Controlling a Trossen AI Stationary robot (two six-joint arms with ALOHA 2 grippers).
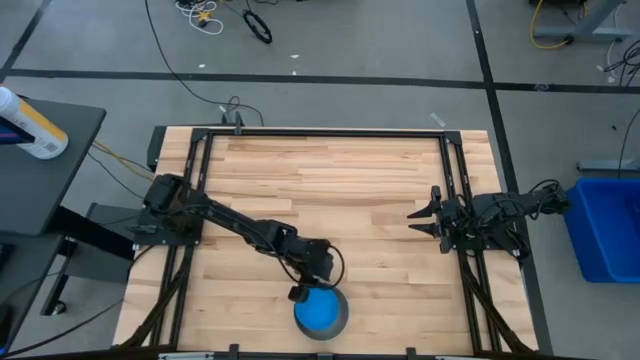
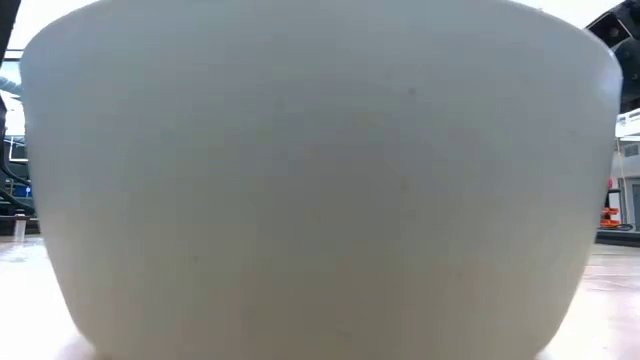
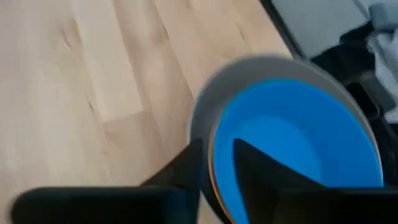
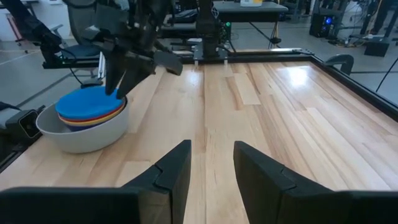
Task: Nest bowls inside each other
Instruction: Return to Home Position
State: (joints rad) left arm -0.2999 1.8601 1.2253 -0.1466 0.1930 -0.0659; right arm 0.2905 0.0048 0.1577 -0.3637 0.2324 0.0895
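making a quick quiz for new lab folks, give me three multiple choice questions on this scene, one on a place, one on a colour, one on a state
1. Where on the table is the stack of bowls?
A) middle of the edge at the high view's bottom
B) far left corner
C) far right corner

2. What colour is the top bowl?
A) red
B) yellow
C) light blue

3. How is the right gripper?
A) shut on a bowl
B) open and empty
C) shut on a cloth

Answers:
1 A: the stack sits at that edge, with the left gripper at its rim.
2 C: light blue shows on top, inside the grey bowl.
3 B: its jaws stand apart with nothing between them.
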